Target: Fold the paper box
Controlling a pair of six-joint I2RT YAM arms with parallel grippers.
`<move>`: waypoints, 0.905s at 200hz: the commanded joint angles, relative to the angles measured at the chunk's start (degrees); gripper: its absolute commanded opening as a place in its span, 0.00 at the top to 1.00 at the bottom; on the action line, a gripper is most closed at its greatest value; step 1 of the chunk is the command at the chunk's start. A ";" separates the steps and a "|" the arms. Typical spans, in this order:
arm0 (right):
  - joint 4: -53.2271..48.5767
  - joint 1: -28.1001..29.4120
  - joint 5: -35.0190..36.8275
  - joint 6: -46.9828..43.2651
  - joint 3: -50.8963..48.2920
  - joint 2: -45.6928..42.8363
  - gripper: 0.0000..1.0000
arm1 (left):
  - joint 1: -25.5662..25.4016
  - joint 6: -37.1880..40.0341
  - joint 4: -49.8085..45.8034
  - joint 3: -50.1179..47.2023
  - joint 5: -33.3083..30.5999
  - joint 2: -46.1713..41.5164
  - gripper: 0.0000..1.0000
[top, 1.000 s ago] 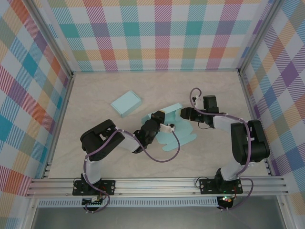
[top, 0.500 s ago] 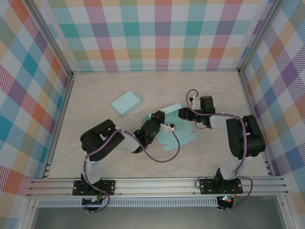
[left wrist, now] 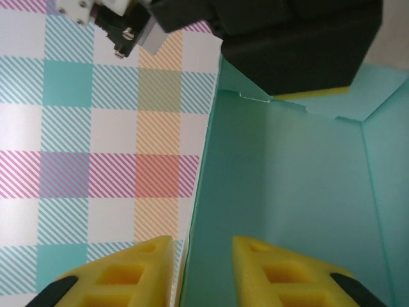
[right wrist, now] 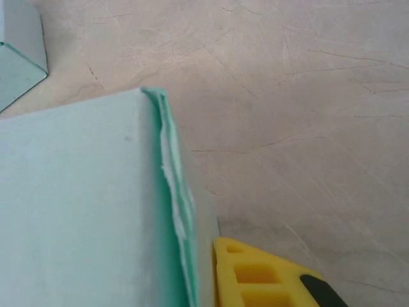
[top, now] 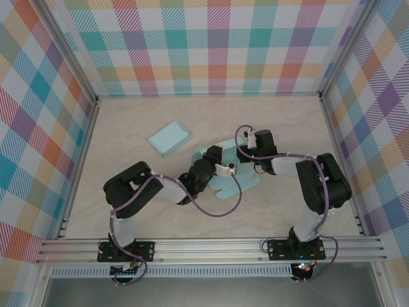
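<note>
The left arm (top: 137, 187) is crouching low, elbow out to the left and forearm stretching right toward the middle. The left gripper (left wrist: 201, 259) is holding its jaws slightly apart. The right arm (top: 323, 185) is bending at its elbow on the right, forearm lying leftward. The right gripper (top: 245, 152) is meeting the left one closely, its jaws pinching a panel of the paper box (right wrist: 83, 204), with one yellow finger (right wrist: 255, 278) showing.
</note>
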 commanded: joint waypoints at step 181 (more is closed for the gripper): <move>-16.71 5.47 9.47 3.48 -4.29 -22.04 1.00 | 8.69 -107.74 -58.34 2.28 0.28 -49.10 0.00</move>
